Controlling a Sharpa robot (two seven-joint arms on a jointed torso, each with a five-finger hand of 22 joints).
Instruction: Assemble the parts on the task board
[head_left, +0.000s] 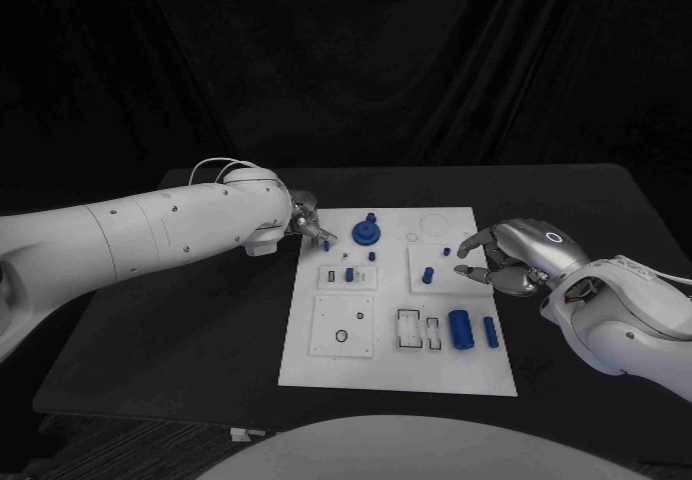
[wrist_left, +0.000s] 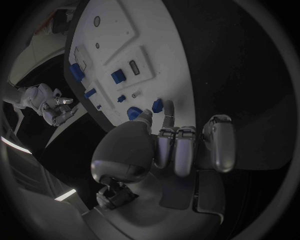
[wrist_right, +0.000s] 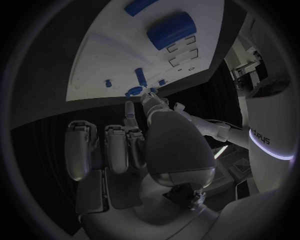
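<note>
- Board (head_left: 325, 360) lying flat in the middle of the black surface (head_left: 173, 340), long side running away from the robot.
- Parts spread over it: gear (head_left: 366, 232) standing near the far edge, cylinder (head_left: 460, 329) and slim bar (head_left: 490, 332) lying side by side on the right, near 2 open slots (head_left: 421, 330); several small pegs in the middle rows.
- Judged: most parts loose or only partly seated, so assembly looks far from done.
- Left hand (head_left: 304, 222) poised at the board's far left corner, fingertips beside a small peg (head_left: 327, 244) at the edge; probably placed there to pick or press that peg.
- Left hand's state: cannot tell; head view too small, and in the left wrist view the hand (wrist_left: 181, 145) shows fingers curled with tips close to 2 blue pieces (wrist_left: 145, 109), contact unclear.
- Right hand (head_left: 508, 262) hovering over the board's right edge, fingers spread and bent, holding nothing; one fingertip points toward a small peg (head_left: 430, 274), likely lining up for a grasp.
- Right wrist view adds: right hand (wrist_right: 134, 145) with one finger stretched toward a blue piece (wrist_right: 134, 91) at the board's edge, seemingly just short of it, the rest folded back with nothing in them.
- Head view alone gives the full layout and both arms; left wrist view also catches the right hand (wrist_left: 57, 106) across the board, apart from it.
</note>
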